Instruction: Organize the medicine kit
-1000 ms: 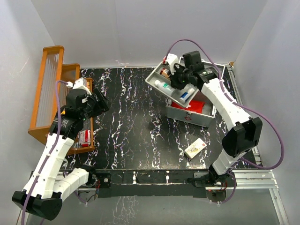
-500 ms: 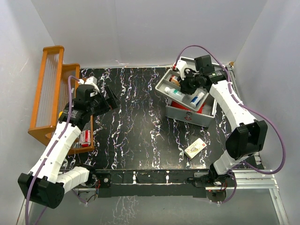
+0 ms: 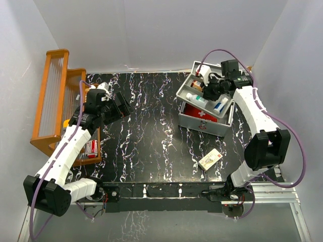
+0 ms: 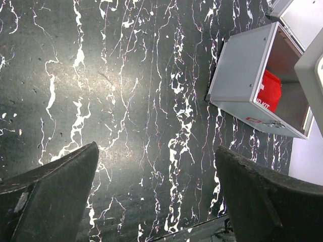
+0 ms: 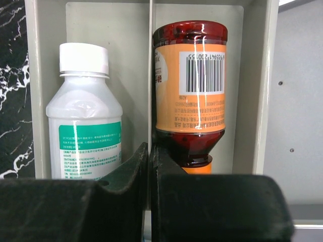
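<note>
My left gripper (image 4: 156, 149) hangs over the black, white-veined marble table (image 4: 111, 75), its dark fingers (image 4: 55, 191) spread wide. Near the table's edge stands the light-grey metal case (image 4: 242, 70), lid open, with a red pouch (image 4: 270, 91) inside. Partly over it is what may be a shallow pale-grey tray (image 4: 312, 65).

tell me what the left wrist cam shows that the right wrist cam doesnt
Only the left wrist view: the open medicine kit with the red pouch inside, seen past the wide-open left gripper.
Only the right wrist view: a white bottle and an orange-labelled bottle lying in separate compartments of the tray, whose divider the right gripper pinches shut.
Both: the black marbled table, only a sliver of it in the right wrist view.
</note>
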{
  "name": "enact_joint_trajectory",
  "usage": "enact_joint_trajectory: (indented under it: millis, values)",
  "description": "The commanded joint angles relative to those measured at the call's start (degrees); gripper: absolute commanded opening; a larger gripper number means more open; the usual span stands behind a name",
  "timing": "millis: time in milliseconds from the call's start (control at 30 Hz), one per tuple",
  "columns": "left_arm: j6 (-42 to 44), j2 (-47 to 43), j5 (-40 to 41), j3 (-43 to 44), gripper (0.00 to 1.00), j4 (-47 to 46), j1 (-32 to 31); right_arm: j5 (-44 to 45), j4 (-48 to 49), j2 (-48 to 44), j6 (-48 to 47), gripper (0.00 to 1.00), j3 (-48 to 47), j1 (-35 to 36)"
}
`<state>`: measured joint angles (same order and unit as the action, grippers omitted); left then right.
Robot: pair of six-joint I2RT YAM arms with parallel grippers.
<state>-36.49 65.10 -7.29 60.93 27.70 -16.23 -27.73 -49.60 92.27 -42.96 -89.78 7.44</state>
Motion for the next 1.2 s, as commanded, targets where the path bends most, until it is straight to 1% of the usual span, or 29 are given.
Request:
enact_joint_trajectory:
  millis: [0,167,267,567,633,1167]
  values:
    - [-0.76,0.33,-1.46,0.07,0.99,-0.47,0.14,-4.86,3.2,-1.4,-5.32,0.0,-0.8,-2.21]
    - [-1.0,0.22,-1.11,0.41,0.99,-1.42,0.11,-5.79,-1.5,0.72,-10.93,0.0,-2.7,-3.79]
    - [-1.16,0.22,-0.72,-0.3,0.99,-2.0,0.13,-5.49,-1.56,1.0,-12.63,0.0,-0.94,-4.47]
    - [-0.67,3.84,-2.66,0.32,0.99,-3.66,0.14,-9.39,-0.28,2.54,-14.64,0.0,1.94,-7.0]
    - [-0.62,4.45,-2.97,0.33,0.99,-3.91,0.1,-10.58,-0.36,3.19,-15.98,0.0,2.25,-8.87]
    - [-0.63,5.94,-2.6,0.06,0.99,-4.94,0.14,-11.56,1.08,7.07,-16.99,0.0,4.06,-8.87]
